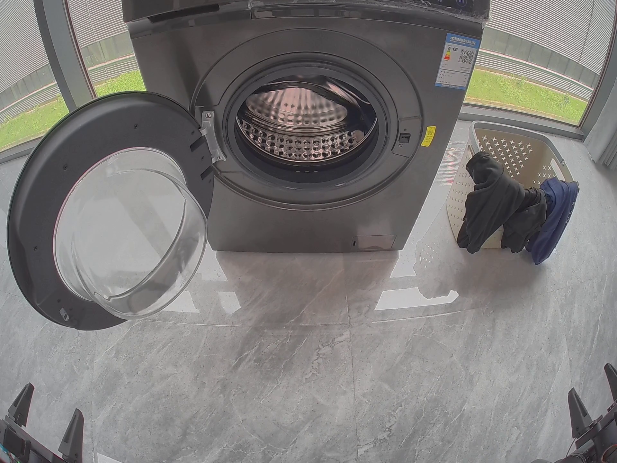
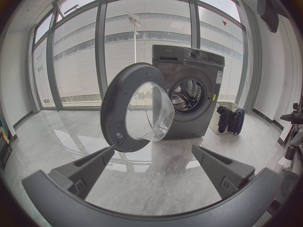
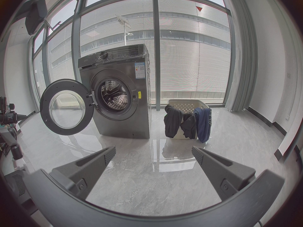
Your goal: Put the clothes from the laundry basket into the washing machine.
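Item 1, clothes: a black garment [image 1: 491,200] is draped over the near rim of the laundry basket [image 1: 514,149] and hangs down its outer wall toward the floor [image 1: 321,368]. A blue garment [image 1: 556,217] hangs over the same rim just to the right and touches the black one

Item 2, laundry basket: pale, perforated plastic, standing on the floor just right of the washing machine [image 1: 308,226], close to its side panel

Item 3, washing machine: grey front-loader at the far centre. Its round door [image 1: 83,155] is swung fully open to the left, with the clear glass bowl facing near. The steel drum [image 1: 302,123] shows through the open port, and no cloth can be seen inside

Item 4, left pincer [image 1: 50,406]: at the near left corner, high above the floor, released, with fingers spread and nothing between them. It is well apart from the door and the basket

Item 5, right pincer [image 1: 590,384]: at the near right corner, likewise released and grasping nothing, well apart from the basket

Item 6, surroundings: glossy grey marble-pattern floor, with tall windows [image 1: 533,20] behind the machine
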### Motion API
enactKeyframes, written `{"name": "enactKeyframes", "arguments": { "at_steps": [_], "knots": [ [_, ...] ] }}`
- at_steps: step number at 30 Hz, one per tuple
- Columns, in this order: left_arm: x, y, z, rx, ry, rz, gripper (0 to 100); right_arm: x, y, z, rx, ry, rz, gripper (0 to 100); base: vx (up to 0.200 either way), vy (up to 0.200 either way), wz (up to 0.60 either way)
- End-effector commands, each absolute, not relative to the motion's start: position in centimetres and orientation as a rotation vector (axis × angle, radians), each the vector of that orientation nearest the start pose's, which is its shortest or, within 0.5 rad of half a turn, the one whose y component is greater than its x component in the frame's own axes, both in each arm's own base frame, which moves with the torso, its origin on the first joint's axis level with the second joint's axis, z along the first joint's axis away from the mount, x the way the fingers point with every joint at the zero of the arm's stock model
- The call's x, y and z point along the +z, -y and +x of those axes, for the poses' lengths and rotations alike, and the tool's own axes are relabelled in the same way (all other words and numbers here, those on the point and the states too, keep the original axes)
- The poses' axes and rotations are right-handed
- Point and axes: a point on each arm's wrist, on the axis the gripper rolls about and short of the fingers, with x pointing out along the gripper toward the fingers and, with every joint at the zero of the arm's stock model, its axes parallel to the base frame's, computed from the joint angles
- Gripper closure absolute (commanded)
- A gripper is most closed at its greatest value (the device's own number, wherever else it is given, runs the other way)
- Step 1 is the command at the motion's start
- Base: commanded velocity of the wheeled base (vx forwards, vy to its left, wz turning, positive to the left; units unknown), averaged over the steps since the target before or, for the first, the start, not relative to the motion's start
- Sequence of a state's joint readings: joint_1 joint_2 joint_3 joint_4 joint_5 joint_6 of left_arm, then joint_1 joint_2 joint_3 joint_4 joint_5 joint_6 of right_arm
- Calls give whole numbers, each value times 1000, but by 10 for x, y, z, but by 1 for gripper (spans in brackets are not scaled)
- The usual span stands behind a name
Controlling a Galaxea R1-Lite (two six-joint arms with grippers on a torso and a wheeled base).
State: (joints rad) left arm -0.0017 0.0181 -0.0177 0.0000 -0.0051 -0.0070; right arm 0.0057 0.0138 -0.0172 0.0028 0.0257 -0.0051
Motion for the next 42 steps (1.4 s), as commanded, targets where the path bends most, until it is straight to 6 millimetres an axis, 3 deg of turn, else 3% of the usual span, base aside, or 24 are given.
{"name": "enactKeyframes", "arguments": {
  "at_steps": [1,31,37,42],
  "knots": [
    [76,0,-23,-6,-3,-6,0,75,0,-23,34,-3,-5,0,0,-200,0],
    [76,0,-23,-6,-3,-8,0,75,0,-23,34,-3,-6,0,0,-200,0],
    [76,0,-23,-6,-3,-8,0,75,0,-23,34,-3,-5,0,0,0,0],
    [76,0,-23,-6,-3,-8,0,75,0,-23,34,-3,-5,0,200,0,0]
  ]
}}
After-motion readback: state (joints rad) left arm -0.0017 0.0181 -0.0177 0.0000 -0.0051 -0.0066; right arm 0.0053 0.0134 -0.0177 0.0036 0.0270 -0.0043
